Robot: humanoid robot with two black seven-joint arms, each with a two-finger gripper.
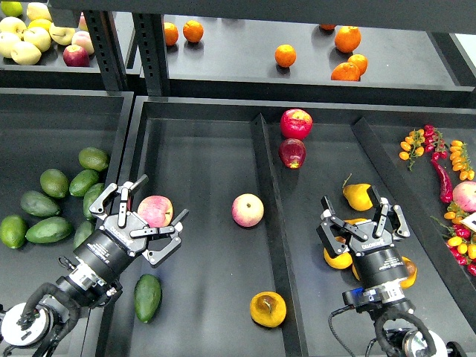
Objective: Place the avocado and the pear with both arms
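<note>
Left gripper [146, 220]: fingers spread, empty, over apple [155, 210]. Avocado [147, 297]: lying just below it in tray. Right gripper [361, 222]: spread, empty. Pear [268, 309]: same tray, lower right. Risk: left fingers pinch apple instead of avocado.

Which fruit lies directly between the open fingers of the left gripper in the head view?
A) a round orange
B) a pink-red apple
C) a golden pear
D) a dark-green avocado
B: the left gripper stands open around a pink-red apple, while the nearest avocado lies apart, lower in the tray, and the pear lies further right.
</note>
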